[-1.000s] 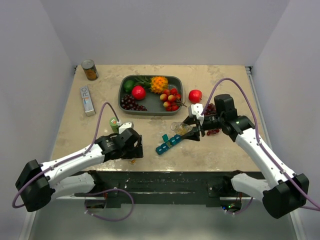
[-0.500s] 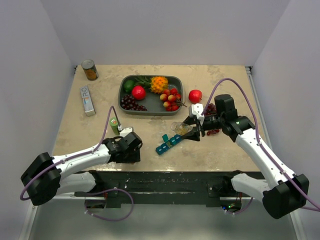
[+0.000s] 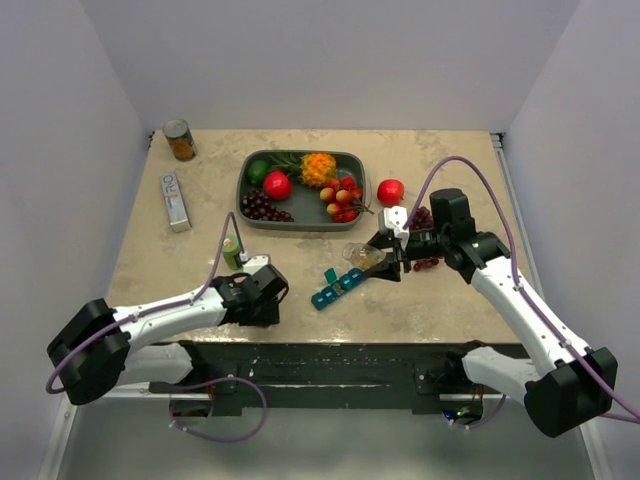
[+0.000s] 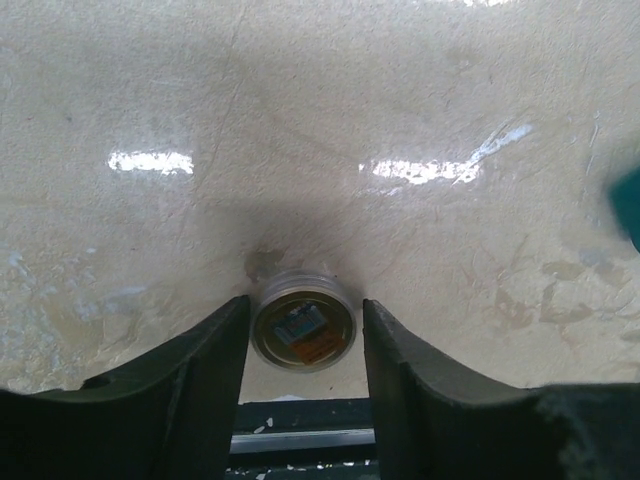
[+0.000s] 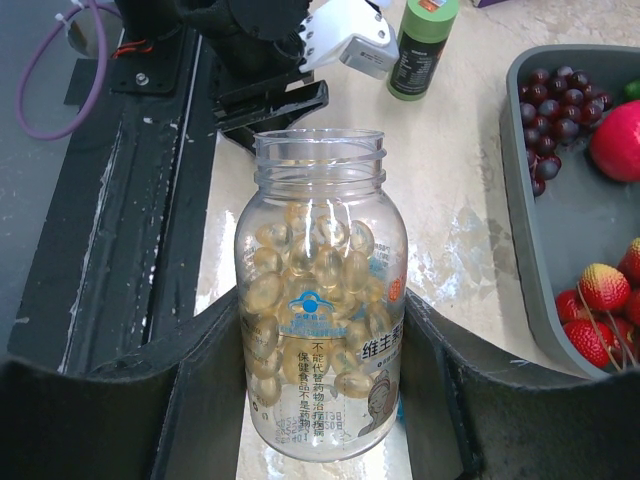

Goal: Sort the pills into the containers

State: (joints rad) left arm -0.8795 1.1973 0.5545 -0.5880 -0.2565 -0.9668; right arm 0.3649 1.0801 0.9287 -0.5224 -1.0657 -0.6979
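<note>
The teal-blue pill organiser (image 3: 337, 285) lies on the table between the arms; only its edge (image 4: 630, 205) shows in the left wrist view. My right gripper (image 3: 384, 262) (image 5: 322, 305) is shut on an uncapped clear pill bottle (image 3: 360, 256) (image 5: 322, 310) full of yellow softgels, held just beside the organiser's far end. My left gripper (image 3: 262, 310) (image 4: 303, 325) is open at the table's front edge. Its fingers stand on either side of the bottle's round cap (image 4: 303, 332), which lies flat on the table. The cap is hidden in the top view.
A dark grey fruit tray (image 3: 300, 224) (image 5: 520, 200) sits at the back centre. A small green bottle (image 3: 231, 249) (image 5: 420, 45) stands behind my left gripper. A red apple (image 3: 390, 191), a tin can (image 3: 180, 140) and a small box (image 3: 175, 200) are further back.
My left gripper has dropped and shifted towards the front edge, coming down over the cap. My right gripper and the pill bottle have not moved.
</note>
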